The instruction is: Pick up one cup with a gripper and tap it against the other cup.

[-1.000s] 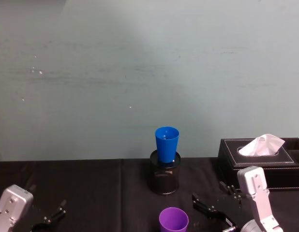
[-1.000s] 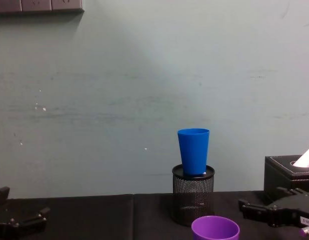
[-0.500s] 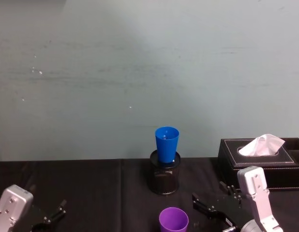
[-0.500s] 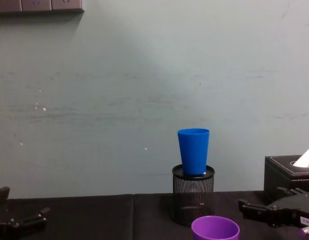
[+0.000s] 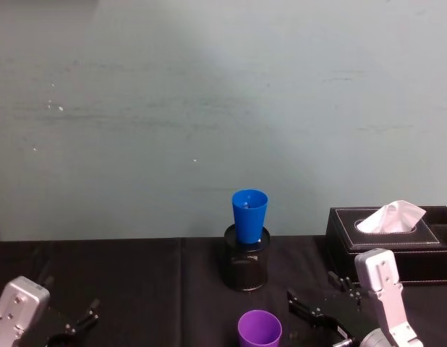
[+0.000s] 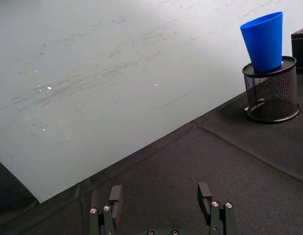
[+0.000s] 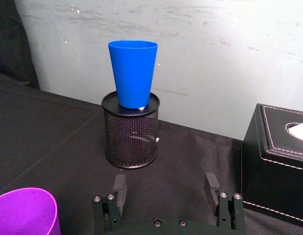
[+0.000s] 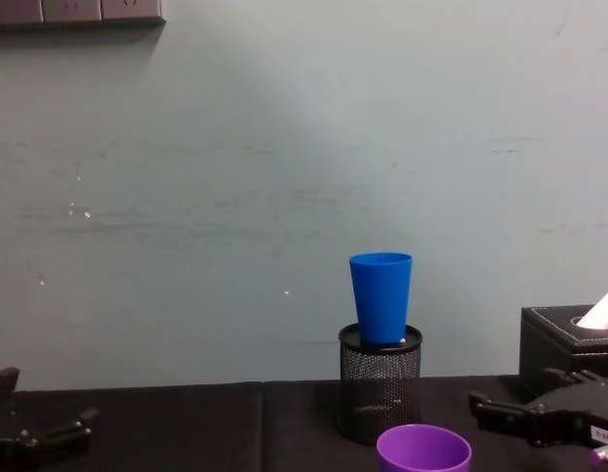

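The purple cup (image 5: 260, 329) (image 8: 423, 450) (image 7: 24, 213) stands upright on the black table near its front edge. Behind it, the blue cup (image 5: 249, 215) (image 8: 381, 297) (image 7: 133, 73) (image 6: 263, 41) stands upright on the flat, closed top of an upturned black mesh pen holder (image 5: 246, 266) (image 7: 131, 133). My right gripper (image 5: 321, 295) (image 7: 164, 188) (image 8: 520, 398) hovers low, just right of the purple cup, open and holding nothing. It faces the pen holder. My left gripper (image 5: 68, 302) (image 6: 160, 196) (image 8: 38, 405) rests open at the table's front left, far from both cups.
A black tissue box (image 5: 390, 242) (image 7: 279, 161) with white tissue sticking up stands at the right, close behind my right arm. A pale wall rises right behind the black tablecloth (image 5: 137, 282). Bare cloth lies between the left gripper and the pen holder.
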You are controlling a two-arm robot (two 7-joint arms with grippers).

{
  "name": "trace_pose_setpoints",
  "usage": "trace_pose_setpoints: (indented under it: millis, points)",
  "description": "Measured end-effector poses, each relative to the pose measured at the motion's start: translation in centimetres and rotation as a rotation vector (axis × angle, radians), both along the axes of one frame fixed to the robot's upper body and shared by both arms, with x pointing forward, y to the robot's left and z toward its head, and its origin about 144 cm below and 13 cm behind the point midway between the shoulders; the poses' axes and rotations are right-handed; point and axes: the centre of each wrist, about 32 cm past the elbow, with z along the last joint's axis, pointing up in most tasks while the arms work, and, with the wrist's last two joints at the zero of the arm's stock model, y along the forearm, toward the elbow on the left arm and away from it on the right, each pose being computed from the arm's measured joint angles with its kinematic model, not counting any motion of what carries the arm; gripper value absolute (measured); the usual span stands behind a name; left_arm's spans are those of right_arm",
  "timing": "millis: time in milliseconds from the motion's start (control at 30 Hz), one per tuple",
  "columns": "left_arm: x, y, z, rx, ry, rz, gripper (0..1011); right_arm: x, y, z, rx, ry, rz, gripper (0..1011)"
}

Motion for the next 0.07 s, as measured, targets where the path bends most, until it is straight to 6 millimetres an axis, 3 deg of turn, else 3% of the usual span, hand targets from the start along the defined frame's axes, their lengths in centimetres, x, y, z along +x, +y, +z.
trace_pose_setpoints:
  millis: [67]
  points:
    - [0.0, 0.0, 0.0, 0.0, 0.0, 0.0, 1000, 0.0, 0.0, 0.0, 0.0, 0.0, 0.0, 1004]
